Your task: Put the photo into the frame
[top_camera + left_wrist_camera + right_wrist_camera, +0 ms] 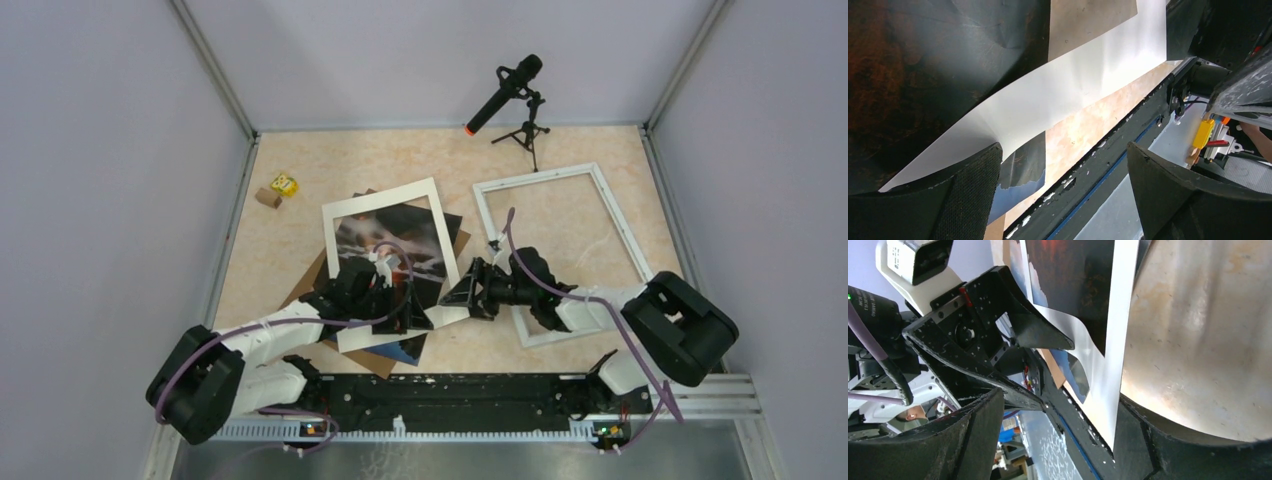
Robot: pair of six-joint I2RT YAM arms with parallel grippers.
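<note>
**Both pincers spread at the near end of the photo stack**

Top view: the photo point(392, 240) lies left of centre on the beige table point(280, 260), under a white mat border point(378, 194) and on a brown backing board point(305, 290). Its long axis runs near to far, slightly slanted. The frame point(535, 176) lies just to its right, table showing through it. The left gripper point(405, 305) and right gripper point(462, 295) meet at the stack's near end; the right arm is nearer the frame. A microphone point(505, 90) stands at the back, between lilac walls point(100, 150).

Left wrist: jaws wide apart, the mat's curled edge meeting one finger point(968, 200), nothing pinched.

Right wrist: jaws spread, the mat's corner between them, unpinched. The photo likely must travel rightward.
</note>
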